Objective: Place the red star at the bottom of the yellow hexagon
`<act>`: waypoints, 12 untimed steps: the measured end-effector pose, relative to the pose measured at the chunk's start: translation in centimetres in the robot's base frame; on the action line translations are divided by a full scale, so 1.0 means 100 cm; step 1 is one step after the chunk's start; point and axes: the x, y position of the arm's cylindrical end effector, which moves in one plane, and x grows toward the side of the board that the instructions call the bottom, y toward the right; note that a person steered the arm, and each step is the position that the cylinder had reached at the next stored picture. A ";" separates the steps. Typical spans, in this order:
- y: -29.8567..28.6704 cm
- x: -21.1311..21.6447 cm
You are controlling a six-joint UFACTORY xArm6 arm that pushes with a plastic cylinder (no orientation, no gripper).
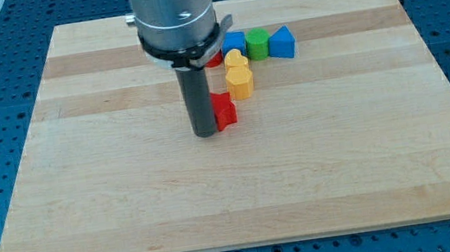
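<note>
The red star (225,109) lies near the board's middle, just below and left of the yellow hexagon (239,80). My tip (206,134) stands at the red star's left side, touching it or nearly so. The rod hides part of the star's left edge. A second yellow block (234,58) sits right above the hexagon, touching it.
A row of blocks lies at the view's top centre: a blue block (234,42), a green block (259,43) and a blue triangular block (282,43). Another red block (213,58) is partly hidden behind the arm. The wooden board (344,171) rests on a blue table.
</note>
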 end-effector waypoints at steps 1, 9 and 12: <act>0.010 0.000; -0.010 -0.028; -0.001 -0.028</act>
